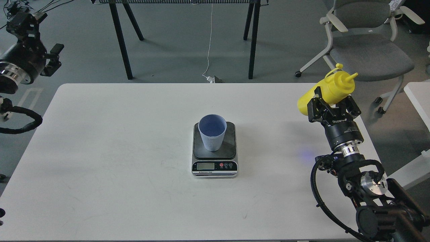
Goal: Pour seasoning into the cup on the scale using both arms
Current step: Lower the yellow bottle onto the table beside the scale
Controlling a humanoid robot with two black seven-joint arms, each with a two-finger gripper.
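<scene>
The scale [215, 150] display is too small to read. The left gripper [23, 23], beyond the table's [100, 168] far-left corner, appears side-on, fingers open. The right gripper [331, 104] hides the seasoning [331, 90] bottle's middle.

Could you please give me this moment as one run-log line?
right gripper: shut on yellow squeeze bottle, right of scale | blue cup: upright on scale | left gripper: off-table, far left

- The right arm [362, 174] rises from the near right corner, its right gripper [331, 102] clamped on something yellow.
- The left arm [16, 64] sits far left; left gripper [23, 22] open.
</scene>
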